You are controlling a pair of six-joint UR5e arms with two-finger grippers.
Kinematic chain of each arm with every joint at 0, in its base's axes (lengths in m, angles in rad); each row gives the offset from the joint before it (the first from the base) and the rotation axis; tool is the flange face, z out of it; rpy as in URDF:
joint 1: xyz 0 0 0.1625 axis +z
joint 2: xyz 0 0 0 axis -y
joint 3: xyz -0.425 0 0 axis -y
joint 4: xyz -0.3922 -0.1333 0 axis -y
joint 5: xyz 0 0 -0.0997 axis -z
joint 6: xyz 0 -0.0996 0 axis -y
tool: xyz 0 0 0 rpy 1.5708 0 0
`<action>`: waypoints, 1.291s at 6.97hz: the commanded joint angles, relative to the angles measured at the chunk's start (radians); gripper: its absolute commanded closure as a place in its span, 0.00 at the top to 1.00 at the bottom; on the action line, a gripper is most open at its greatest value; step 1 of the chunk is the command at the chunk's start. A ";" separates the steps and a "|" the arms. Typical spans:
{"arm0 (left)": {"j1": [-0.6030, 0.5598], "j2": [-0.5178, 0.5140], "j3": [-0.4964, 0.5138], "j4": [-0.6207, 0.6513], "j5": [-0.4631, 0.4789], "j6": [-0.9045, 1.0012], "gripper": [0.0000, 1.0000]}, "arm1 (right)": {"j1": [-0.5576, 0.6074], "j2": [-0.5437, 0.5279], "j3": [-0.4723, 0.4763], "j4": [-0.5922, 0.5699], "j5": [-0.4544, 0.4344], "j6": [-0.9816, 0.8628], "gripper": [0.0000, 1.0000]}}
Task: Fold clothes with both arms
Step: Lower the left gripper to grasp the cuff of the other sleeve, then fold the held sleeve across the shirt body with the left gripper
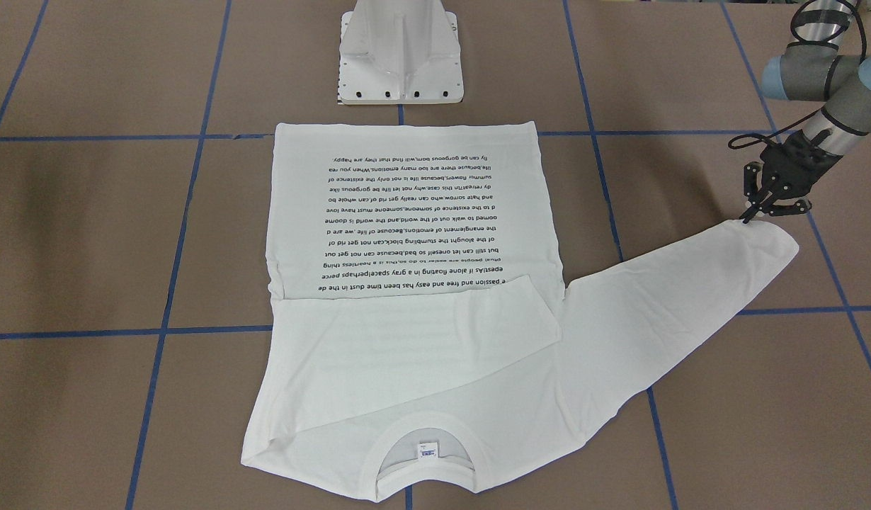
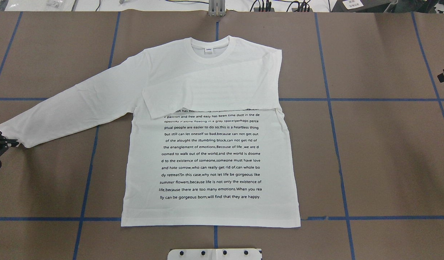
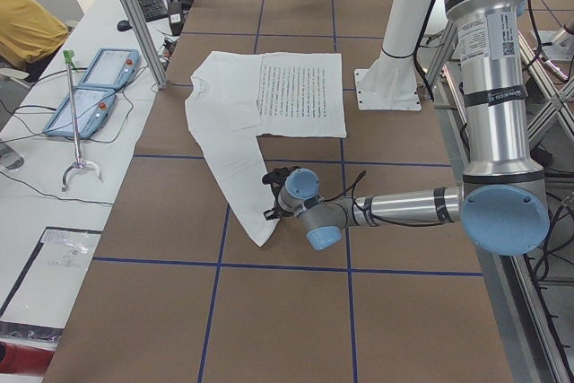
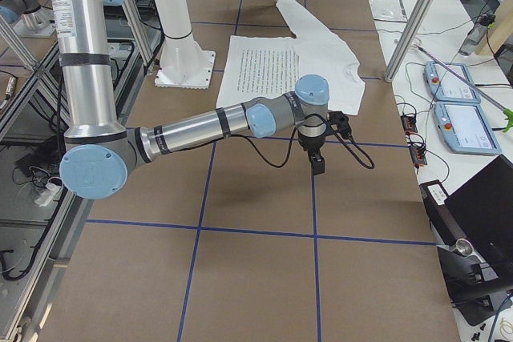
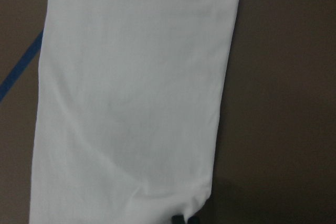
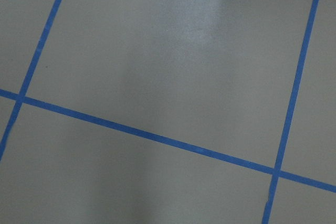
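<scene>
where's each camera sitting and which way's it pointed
Front-facing: across the table, looking down toward the pedestal base; T-shirt neck nearest, left gripper at right.
Overhead: behind the robot, looking forward and down; left gripper at left edge.
Exterior left: table's left end; left arm near.
Exterior right: opposite end; right arm near, right gripper over table.
Left wrist: down onto the sleeve; fingertips at bottom.
Right wrist: down onto taped table; no body.
Shared: front-facing and overhead both show the cuff at the left gripper, mirrored.
</scene>
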 commanded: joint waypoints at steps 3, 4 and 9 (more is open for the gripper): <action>-0.138 -0.229 -0.041 0.122 -0.002 -0.009 0.00 | 0.002 -0.001 0.004 0.000 0.006 0.008 1.00; -0.147 -0.292 -0.051 0.183 -0.002 -0.010 0.00 | 0.003 -0.001 0.004 0.000 0.006 0.009 1.00; -0.042 -0.778 -0.042 0.492 0.009 -0.532 0.00 | 0.003 0.001 0.004 0.000 0.019 0.015 1.00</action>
